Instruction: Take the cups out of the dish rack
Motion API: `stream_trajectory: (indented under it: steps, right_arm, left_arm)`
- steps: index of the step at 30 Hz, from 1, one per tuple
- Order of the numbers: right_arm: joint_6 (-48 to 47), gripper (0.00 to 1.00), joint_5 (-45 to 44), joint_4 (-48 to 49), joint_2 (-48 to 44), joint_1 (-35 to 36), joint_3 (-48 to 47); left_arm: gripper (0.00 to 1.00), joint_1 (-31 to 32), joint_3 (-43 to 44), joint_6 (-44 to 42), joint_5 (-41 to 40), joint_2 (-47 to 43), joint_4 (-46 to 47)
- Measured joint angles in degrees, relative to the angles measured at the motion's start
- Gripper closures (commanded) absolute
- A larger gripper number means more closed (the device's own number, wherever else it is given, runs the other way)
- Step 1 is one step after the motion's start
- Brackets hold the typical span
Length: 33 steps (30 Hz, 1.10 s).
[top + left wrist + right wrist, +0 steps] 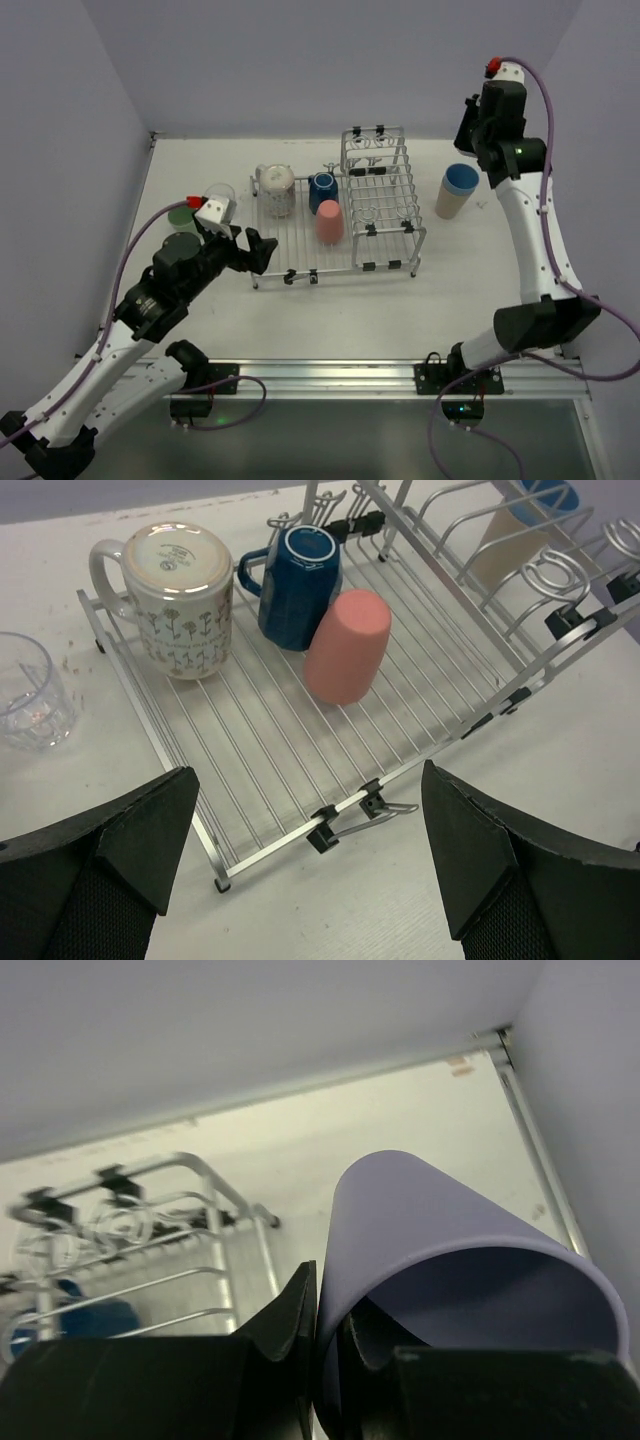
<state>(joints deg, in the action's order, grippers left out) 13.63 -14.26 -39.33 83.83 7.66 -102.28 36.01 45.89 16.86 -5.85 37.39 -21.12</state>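
The silver wire dish rack point(385, 262) sits mid-table. On its low flat grid stand a speckled cream mug point(277, 188), a dark blue mug point(322, 190) and a pink cup point(330, 222), all upside down. They also show in the left wrist view: cream mug point(180, 590), blue mug point(298, 580), pink cup point(347, 645). My left gripper point(255, 250) is open and empty, just off the rack's near left corner point(225, 865). My right gripper point(330, 1340) is shut on the rim of a lavender cup point(440, 1240), held high at the back right point(470, 128).
A tan cup with light blue at its top point(457, 190) stands on the table right of the rack. A clear glass point(220, 195) and a green cup point(182, 216) stand left of the rack, behind my left arm. Lavender walls enclose the table.
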Motion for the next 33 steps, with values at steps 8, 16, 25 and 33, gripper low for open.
stream_trajectory:
  steps: [8, 16, 25, 33]
  right_arm:
    - [-3.8, 1.0, -1.7, -13.4, 15.2, -3.3, -8.0]
    - [-4.9, 1.0, -1.2, -16.9, 20.5, -3.3, -15.3]
    - [-5.3, 1.0, -0.8, -17.3, 24.4, -4.0, -16.4]
    - [-5.3, 1.0, 1.7, -17.7, 27.2, -4.6, -17.2]
  left_arm:
    - [0.0, 0.0, -3.8, -1.1, 2.8, 0.6, 0.3]
    - [0.0, 0.9, -3.9, -1.5, 3.1, 0.2, 0.5]
    - [0.0, 1.2, -3.9, -1.5, 3.1, 0.1, 0.5]
    - [0.0, 1.2, -3.9, -1.5, 3.0, 0.2, 0.5]
